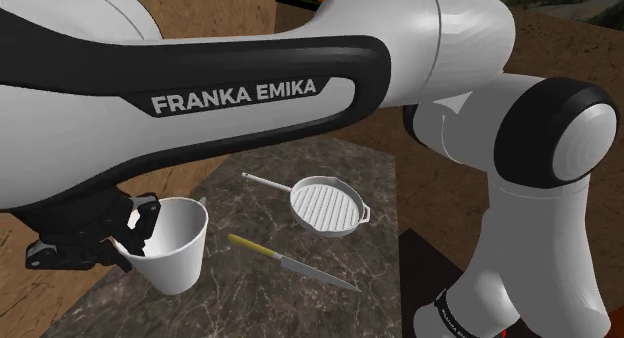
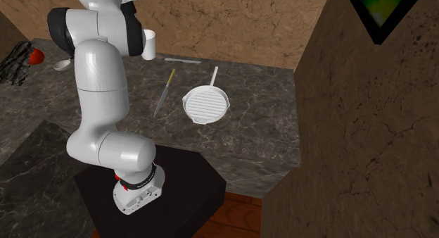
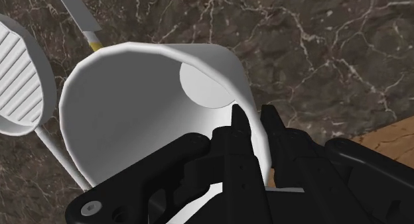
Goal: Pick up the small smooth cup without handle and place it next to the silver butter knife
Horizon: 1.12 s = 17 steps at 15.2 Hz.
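A white handleless cup (image 1: pixel 175 244) hangs tilted just above the dark marble counter (image 1: pixel 250 296), with my black gripper (image 1: pixel 133 231) shut on its wall. In the wrist view one finger (image 3: pixel 237 126) sits inside the cup (image 3: pixel 133 103) and the other outside, the gripper (image 3: pixel 254 120) clasping the rim. The second exterior view shows the cup (image 2: pixel 148 44) near the back wall beside my arm. A thin silver butter knife (image 2: pixel 183 59) lies on the counter just to that view's right of the cup.
A yellow-handled knife (image 1: pixel 290 264) (image 2: pixel 165 92) and a white ribbed grill pan (image 1: pixel 328 204) (image 2: pixel 206 105) lie mid-counter. A red object (image 2: pixel 35 57) and a white spoon-like item (image 2: pixel 62 64) sit at the far end. Brown walls border the counter.
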Each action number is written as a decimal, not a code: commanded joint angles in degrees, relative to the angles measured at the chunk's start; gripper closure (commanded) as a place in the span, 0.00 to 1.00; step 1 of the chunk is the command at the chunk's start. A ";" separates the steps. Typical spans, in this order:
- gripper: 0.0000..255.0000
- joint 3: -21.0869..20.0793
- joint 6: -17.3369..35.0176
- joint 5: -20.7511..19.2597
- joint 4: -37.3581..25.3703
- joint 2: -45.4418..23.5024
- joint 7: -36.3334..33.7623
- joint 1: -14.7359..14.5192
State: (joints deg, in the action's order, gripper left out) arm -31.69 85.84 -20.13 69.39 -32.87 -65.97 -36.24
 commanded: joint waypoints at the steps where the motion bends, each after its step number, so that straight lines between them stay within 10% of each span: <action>1: 1.00 -0.04 1.55 0.04 1.75 0.16 -0.33 0.29; 17: 1.00 0.57 11.88 -1.03 11.05 -1.43 -2.08 1.58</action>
State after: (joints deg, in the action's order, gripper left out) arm -31.14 97.30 -21.10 80.08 -34.27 -67.98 -34.71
